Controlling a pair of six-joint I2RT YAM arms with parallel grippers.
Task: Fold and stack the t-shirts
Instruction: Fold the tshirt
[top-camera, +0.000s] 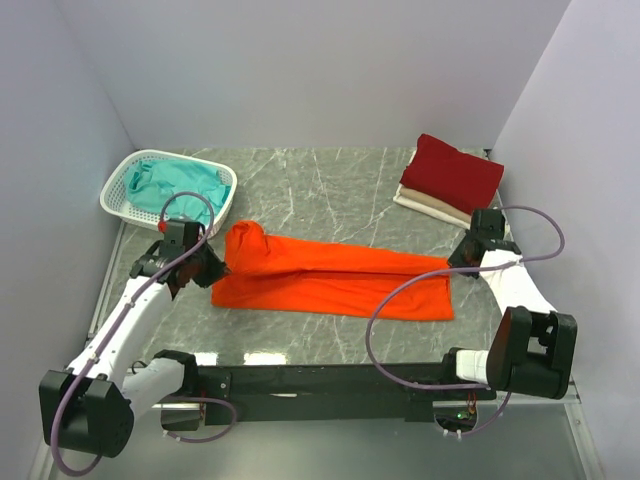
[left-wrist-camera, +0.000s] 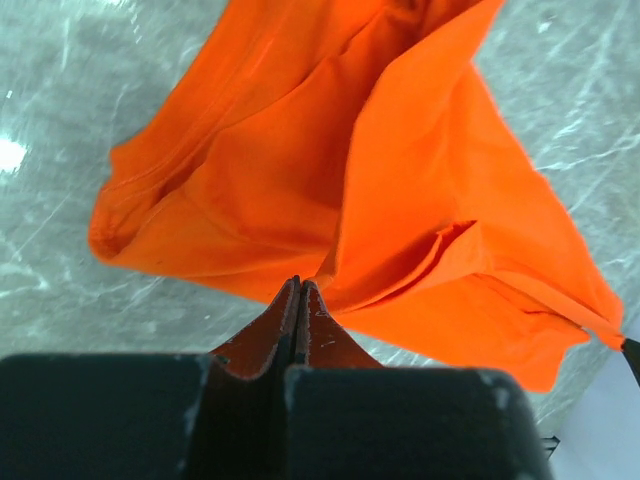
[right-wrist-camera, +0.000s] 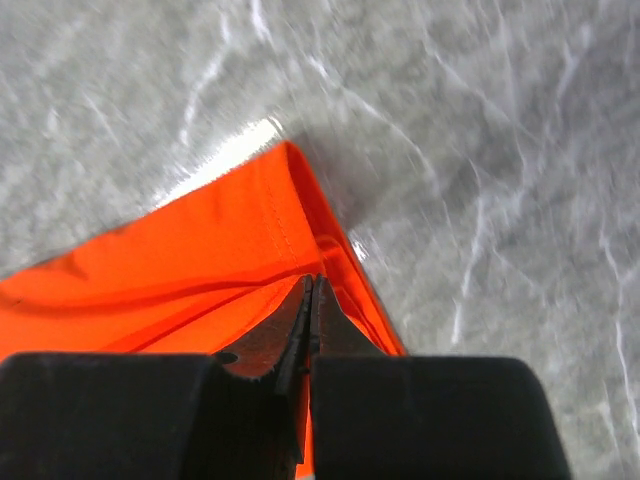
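Observation:
The bright orange t-shirt (top-camera: 330, 280) lies stretched as a long band across the middle of the table, with its left end bunched up. My left gripper (top-camera: 212, 265) is shut on that left end; in the left wrist view the closed tips (left-wrist-camera: 300, 285) pinch a fold of the orange cloth (left-wrist-camera: 400, 200). My right gripper (top-camera: 455, 262) is shut on the shirt's right far corner; the right wrist view shows the closed tips (right-wrist-camera: 310, 280) on the hemmed edge (right-wrist-camera: 180, 260). The dark red t-shirt (top-camera: 452, 172) lies folded on the folded cream-white t-shirt (top-camera: 432, 205) at the back right. The teal t-shirt (top-camera: 180, 190) lies crumpled in the basket.
The white lattice basket (top-camera: 120, 180) stands at the back left, close behind my left gripper. Grey walls enclose the table on the left, back and right. The marble tabletop (top-camera: 330, 190) shows behind the orange shirt.

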